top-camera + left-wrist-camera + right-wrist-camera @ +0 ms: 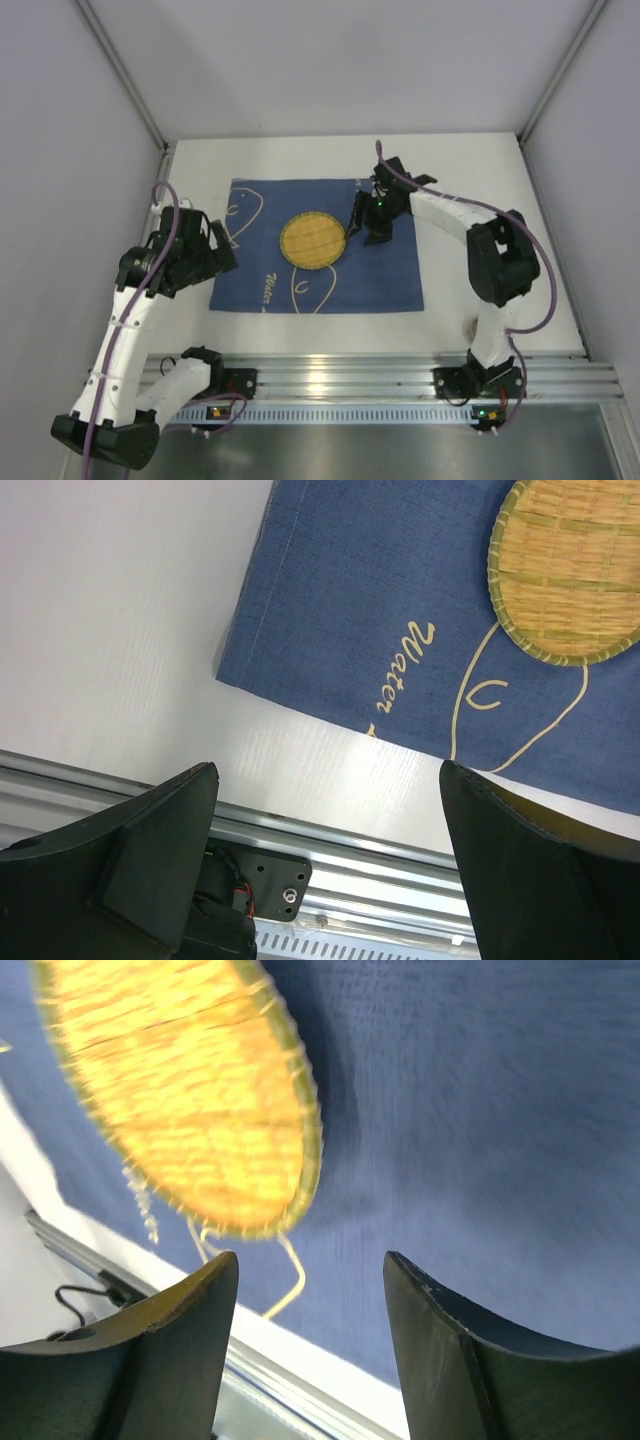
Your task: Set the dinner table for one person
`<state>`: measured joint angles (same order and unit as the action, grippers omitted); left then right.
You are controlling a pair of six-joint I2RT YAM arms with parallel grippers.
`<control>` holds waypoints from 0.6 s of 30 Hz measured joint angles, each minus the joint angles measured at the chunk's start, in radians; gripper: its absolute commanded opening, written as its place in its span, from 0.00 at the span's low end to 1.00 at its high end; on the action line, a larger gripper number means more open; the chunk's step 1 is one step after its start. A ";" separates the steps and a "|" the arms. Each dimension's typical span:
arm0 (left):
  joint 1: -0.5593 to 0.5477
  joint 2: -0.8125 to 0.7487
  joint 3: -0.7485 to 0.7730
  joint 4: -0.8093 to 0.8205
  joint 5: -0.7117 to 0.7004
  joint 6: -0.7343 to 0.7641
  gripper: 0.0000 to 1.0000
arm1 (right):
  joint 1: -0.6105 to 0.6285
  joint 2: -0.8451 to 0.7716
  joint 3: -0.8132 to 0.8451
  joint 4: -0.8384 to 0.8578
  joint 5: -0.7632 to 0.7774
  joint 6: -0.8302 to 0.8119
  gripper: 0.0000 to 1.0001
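Observation:
The white dinner table (pixel 480 160) carries a blue cloth mat (pixel 390 270) with white line drawings. A round woven yellow coaster (pixel 312 240) lies on the mat's middle; it also shows in the left wrist view (pixel 570 570) and the right wrist view (pixel 180 1100). My right gripper (pixel 365 222) hovers open and empty just right of the coaster, over the mat (pixel 470 1110). My left gripper (pixel 215 250) is open and empty at the mat's left edge, above bare table (pixel 120 630) near the mat's near-left corner (pixel 330 630).
An aluminium rail (pixel 400 375) runs along the table's near edge, with both arm bases on it. Grey walls close in the left, right and far sides.

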<state>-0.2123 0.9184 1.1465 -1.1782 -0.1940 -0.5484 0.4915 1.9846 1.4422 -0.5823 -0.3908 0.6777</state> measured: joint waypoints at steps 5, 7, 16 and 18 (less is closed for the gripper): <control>0.000 -0.002 -0.012 0.007 0.007 0.000 0.97 | -0.159 -0.281 -0.066 -0.082 0.034 -0.089 0.61; 0.000 -0.003 -0.025 0.014 0.014 0.000 0.97 | -0.281 -0.407 -0.117 -0.108 0.077 -0.119 0.61; 0.000 0.068 -0.101 0.108 0.087 0.000 0.97 | -0.730 -0.623 -0.455 -0.291 0.400 -0.162 0.62; 0.000 0.111 -0.110 0.144 0.111 0.001 0.96 | -0.792 -0.623 -0.500 -0.345 0.448 -0.165 0.63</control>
<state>-0.2123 1.0294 1.0367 -1.0340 -0.0830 -0.5472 -0.3008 1.3617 0.9421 -0.9276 0.0574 0.5129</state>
